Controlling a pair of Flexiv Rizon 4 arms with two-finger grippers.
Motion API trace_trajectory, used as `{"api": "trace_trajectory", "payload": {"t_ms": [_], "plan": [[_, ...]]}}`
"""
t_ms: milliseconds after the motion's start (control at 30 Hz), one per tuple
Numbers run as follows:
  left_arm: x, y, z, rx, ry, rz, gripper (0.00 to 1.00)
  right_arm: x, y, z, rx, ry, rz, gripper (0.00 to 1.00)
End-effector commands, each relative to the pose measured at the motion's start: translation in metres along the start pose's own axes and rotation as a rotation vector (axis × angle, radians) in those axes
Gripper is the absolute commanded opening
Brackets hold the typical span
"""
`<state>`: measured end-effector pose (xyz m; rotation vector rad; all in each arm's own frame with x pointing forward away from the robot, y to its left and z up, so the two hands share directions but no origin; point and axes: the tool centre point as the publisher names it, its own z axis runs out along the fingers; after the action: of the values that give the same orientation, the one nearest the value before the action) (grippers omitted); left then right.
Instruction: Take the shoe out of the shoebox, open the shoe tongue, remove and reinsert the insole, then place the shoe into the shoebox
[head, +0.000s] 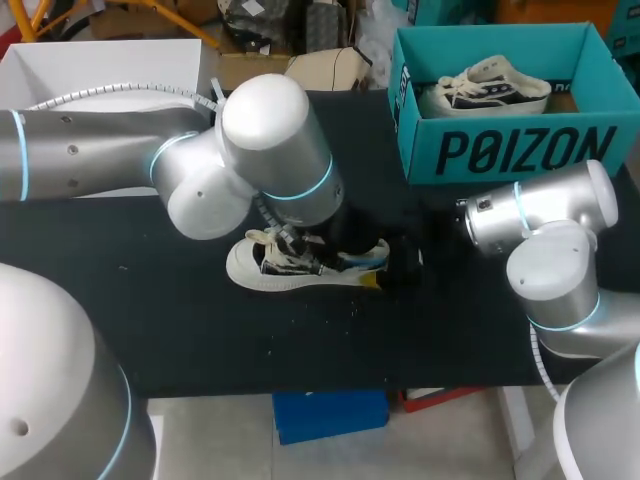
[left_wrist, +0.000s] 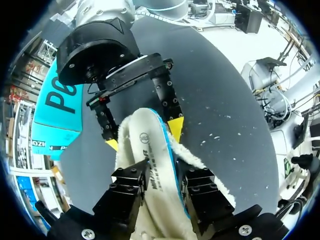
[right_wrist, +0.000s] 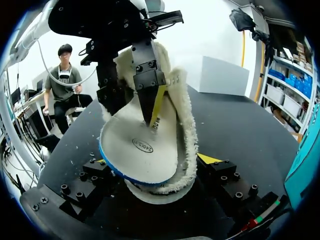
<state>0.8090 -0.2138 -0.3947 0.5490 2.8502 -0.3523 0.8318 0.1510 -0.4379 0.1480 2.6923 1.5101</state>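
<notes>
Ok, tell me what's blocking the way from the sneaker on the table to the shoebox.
Nothing visible lies on the table between the sneaker and the teal shoebox. The box already holds a second sneaker.

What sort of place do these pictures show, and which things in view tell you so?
Probably a robotics lab or test bench: a silver left robot arm and silver right robot arm meet at a white canvas sneaker on a black table, beside a teal cardboard shoebox holding another sneaker.
</notes>
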Motion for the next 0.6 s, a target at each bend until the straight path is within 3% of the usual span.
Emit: {"api": "trace_trajectory", "payload": {"t_ms": [33, 600], "plan": [[-0.007, -0.003, 0.007, 0.005, -0.008, 0.008, 0.33, -0.002, -0.003, 0.001, 0.001, 0.0, 0.001, 0.0], [-0.019, -0.017, 0.01, 0.025, -0.033, 0.022, 0.22, -0.002, -0.003, 0.001, 0.001, 0.0, 0.001, 0.0]]}}
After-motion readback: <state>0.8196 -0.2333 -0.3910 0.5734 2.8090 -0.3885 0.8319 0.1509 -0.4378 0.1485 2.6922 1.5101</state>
